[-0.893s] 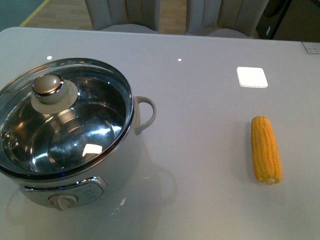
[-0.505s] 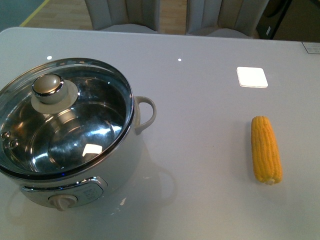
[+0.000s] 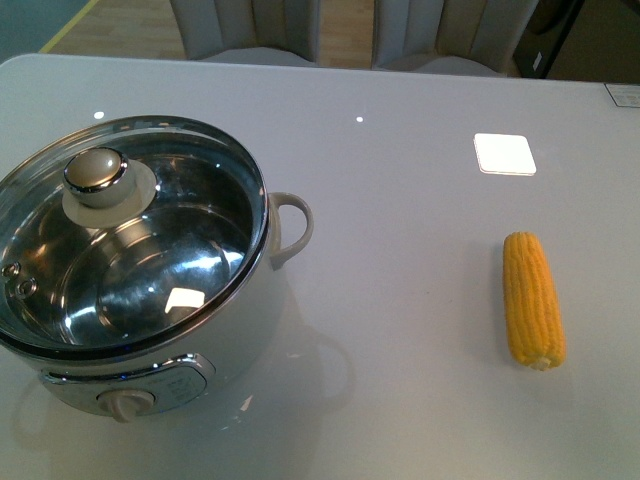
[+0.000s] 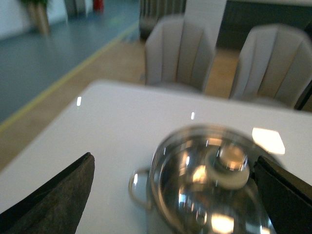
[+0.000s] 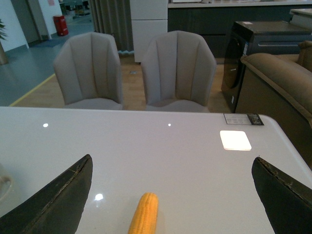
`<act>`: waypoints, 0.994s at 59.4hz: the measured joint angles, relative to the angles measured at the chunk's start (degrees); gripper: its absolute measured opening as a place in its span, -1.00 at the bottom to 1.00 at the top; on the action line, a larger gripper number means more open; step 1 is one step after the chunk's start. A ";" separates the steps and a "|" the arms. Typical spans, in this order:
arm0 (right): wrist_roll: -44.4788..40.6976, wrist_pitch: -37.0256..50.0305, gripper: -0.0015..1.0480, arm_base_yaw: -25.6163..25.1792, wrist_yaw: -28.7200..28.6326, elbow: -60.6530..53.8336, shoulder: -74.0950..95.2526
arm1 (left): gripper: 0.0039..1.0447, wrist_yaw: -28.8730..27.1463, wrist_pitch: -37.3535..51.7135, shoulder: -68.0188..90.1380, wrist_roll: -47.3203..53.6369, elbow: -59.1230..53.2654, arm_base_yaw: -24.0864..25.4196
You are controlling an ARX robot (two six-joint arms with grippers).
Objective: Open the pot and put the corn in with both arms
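The white pot (image 3: 150,330) stands at the table's near left, covered by a glass lid (image 3: 180,250) with a round knob (image 3: 96,170). The yellow corn (image 3: 533,298) lies on the table at the right, apart from the pot. Neither arm shows in the front view. In the blurred left wrist view, my left gripper (image 4: 175,168) is open, with the pot (image 4: 209,185) and its lid knob (image 4: 231,158) between the fingers and beyond them. In the right wrist view, my right gripper (image 5: 173,168) is open above the table, and the corn (image 5: 144,214) lies between its fingers, untouched.
Two grey chairs (image 5: 131,73) stand behind the table's far edge. A bright square reflection (image 3: 504,154) lies on the white table (image 3: 400,220) beyond the corn. A small label (image 5: 242,119) sits near the far right corner.
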 joint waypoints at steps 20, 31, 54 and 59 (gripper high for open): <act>0.00 0.00 0.83 0.00 -0.02 0.00 0.00 | 0.88 0.20 27.76 30.36 0.55 6.78 -4.48; 0.00 0.00 0.83 0.00 -0.02 0.00 0.00 | 0.88 -0.68 48.28 53.05 2.97 12.50 -6.88; 0.00 0.00 0.83 0.00 -0.02 0.00 0.00 | 0.88 -3.06 67.76 82.16 3.67 19.82 -11.56; 0.00 0.00 0.83 0.00 -0.02 0.00 0.00 | 0.88 -3.82 71.17 85.90 3.06 19.93 -12.26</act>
